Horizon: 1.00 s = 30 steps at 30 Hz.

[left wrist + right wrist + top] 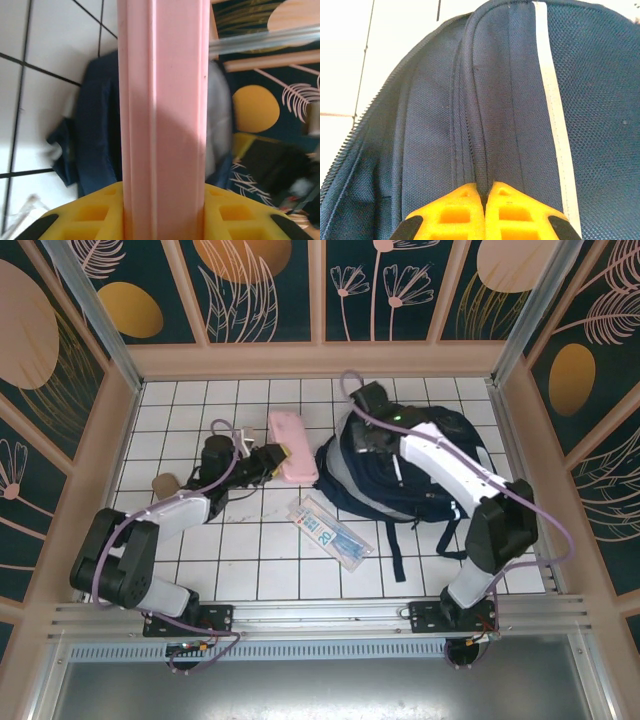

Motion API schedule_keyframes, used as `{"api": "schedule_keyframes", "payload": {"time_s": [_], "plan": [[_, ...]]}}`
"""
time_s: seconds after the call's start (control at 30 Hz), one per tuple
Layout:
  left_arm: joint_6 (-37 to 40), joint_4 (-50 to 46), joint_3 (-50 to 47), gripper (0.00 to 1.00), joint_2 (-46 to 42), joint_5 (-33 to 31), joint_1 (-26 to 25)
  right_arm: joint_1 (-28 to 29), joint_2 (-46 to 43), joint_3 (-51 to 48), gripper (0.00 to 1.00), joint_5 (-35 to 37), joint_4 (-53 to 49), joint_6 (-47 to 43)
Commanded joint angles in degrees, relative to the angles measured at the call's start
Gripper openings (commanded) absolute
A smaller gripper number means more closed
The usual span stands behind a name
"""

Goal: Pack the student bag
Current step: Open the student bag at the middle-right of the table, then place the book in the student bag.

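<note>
Both arms gripping.
Held: pink case [162, 100] in left gripper [162, 212], clamped; right gripper [485, 200] pinches student bag [420, 130] fold (fingers nearly touching).

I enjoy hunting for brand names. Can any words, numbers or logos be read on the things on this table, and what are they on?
Nothing here can be quoted with certainty.
clear packet: blue print, too small to read; possibly digits.
pink case: plain, no text seen.
student bag: a plain white stripe, no lettering; its white patches in the top view are too small to tell.
</note>
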Motion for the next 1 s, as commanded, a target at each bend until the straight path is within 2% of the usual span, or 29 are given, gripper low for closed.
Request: {"api": "schedule_keyframes", "payload": {"time_s": [0.0, 0.17, 0.3, 0.5, 0.63, 0.97], "plan": [[-3.32, 8.73, 3.93, 0.31, 3.30, -2.80, -3.63, -3.05, -4.80, 5.18, 0.00, -3.50, 0.26, -0.33], [-5.75, 12.84, 10.91, 0.31, 11.02, -4.86, -10.11, -6.25, -6.71, 7.69, 0.00, -9.90, 0.70, 1.79], [-5.06, 11.29, 20.17, 0.31, 19.32, -5.20, -14.34, -7.36, -8.10, 7.60, 0.00, -13.53, 1.59, 3.47], [-1.76, 4.77, 27.66, 0.30, 27.63, -7.84, -15.89, -7.45, -9.44, 6.31, 0.00, -14.06, 2.04, 4.54], [0.81, 0.93, 28.31, 0.30, 29.31, -9.89, -15.90, -7.62, -10.25, 5.52, 0.00, -14.08, 2.17, 4.79], [2.20, -1.93, 32.03, 0.31, 35.60, -10.59, -18.16, -8.35, -11.23, 3.71, 0.00, -14.10, 2.41, 4.98]]}}
